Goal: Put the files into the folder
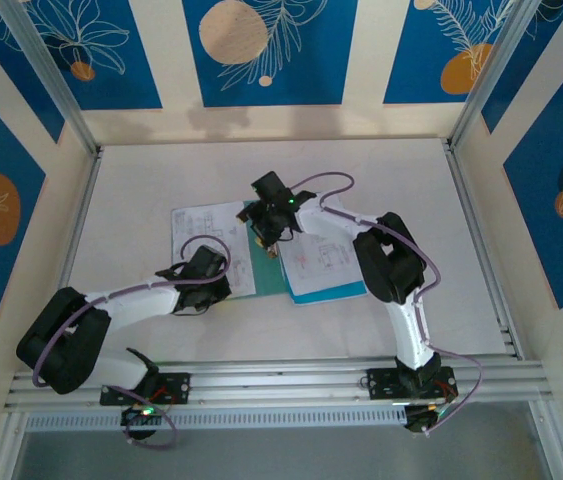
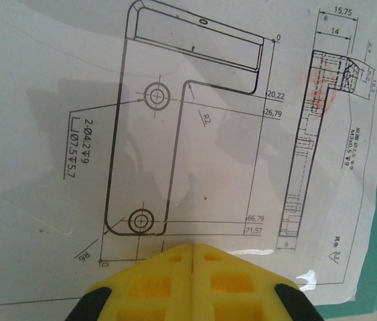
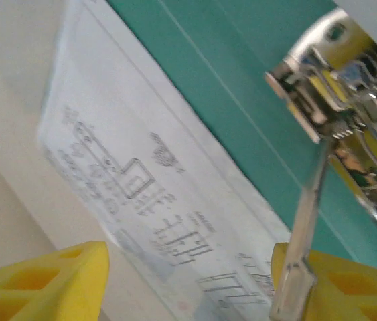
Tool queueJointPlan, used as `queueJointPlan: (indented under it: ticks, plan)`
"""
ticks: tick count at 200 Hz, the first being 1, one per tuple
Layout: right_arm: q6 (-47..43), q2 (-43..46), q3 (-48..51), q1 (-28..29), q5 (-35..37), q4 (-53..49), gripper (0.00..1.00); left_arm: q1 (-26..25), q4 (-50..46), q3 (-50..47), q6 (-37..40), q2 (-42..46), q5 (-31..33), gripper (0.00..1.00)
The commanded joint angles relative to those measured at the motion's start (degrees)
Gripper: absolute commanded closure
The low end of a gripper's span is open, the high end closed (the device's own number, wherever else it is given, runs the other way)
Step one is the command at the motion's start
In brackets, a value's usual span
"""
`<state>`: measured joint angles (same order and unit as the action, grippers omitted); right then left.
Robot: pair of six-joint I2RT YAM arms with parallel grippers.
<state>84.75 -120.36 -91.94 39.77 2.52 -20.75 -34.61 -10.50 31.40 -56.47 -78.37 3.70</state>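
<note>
Left pincer closed, tips over files, right pincer open, one finger against metal clip lever, folder flat on counter

White arms, black joints, lilac cables

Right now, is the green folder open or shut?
Open. The folder lies flat, and the metal clip on its inside is uncovered; a shut cover would hide it.
</note>
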Motion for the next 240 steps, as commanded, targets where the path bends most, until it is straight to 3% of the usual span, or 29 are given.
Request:
queueJointPlan:
  ticks: [1,104,144,184,217,240]
  plan:
    - [2.2,-2.0,-1.5,-1.3,-0.8,-0.7,0.35,0.8,-10.4,-2.7,1.4,-1.0,1.6,1.0]
    - [-1.8,-11.5,-16.5,-6.0,-4.4,-5.1,0.4,0.9,-10.9,-2.6,2.2,-1.3,1.7,1.0]
    - [-7.8,-6.5,-15.8,-7.0,-3.3,-4.3,0.41,1.0,-11.5,-1.9,3.2,-1.4,2.0,1.0]
    - [-13.8,9.3,-1.6,-6.9,3.0,-4.5,0.44,1.0,-14.5,1.0,5.4,0.2,2.8,1.0]
    - [-13.5,23.4,17.5,-6.8,6.6,-8.3,0.57,0.8,-18.4,6.2,7.9,3.3,2.1,0.78]
    - [-12.5,31.1,30.6,-6.8,6.5,-7.7,0.61,-0.4,-17.8,8.4,6.5,5.2,-1.2,0.74]
